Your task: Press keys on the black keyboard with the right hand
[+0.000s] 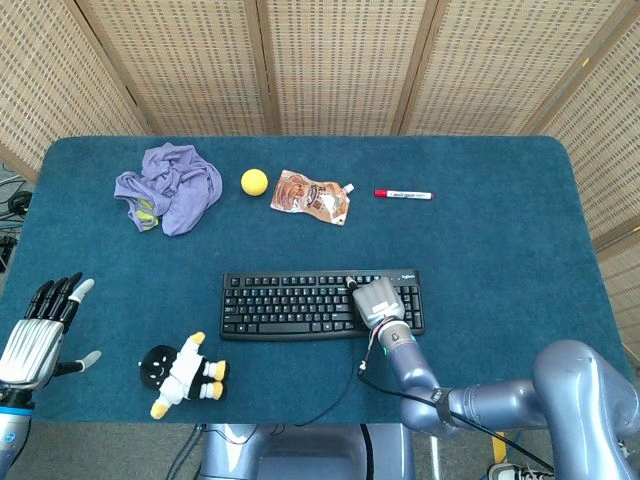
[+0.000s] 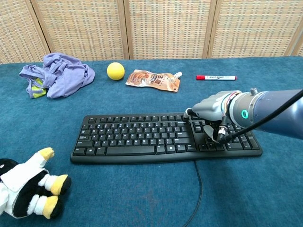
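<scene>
The black keyboard (image 1: pixel 290 303) (image 2: pixel 142 137) lies mid-table, its cable trailing off the front edge. My right hand (image 1: pixel 375 301) (image 2: pixel 210 111) sits palm down over the keyboard's right end, fingers curled down onto the keys near the arrow and numpad block. It holds nothing. My left hand (image 1: pixel 35 330) hovers at the table's left front corner with fingers spread, empty; it shows only in the head view.
A penguin plush (image 1: pixel 183 373) (image 2: pixel 26 187) lies in front of the keyboard's left end. Along the back are a purple cloth (image 1: pixel 168 187), a yellow ball (image 1: pixel 254 181), a brown pouch (image 1: pixel 312 196) and a red marker (image 1: pixel 403 194).
</scene>
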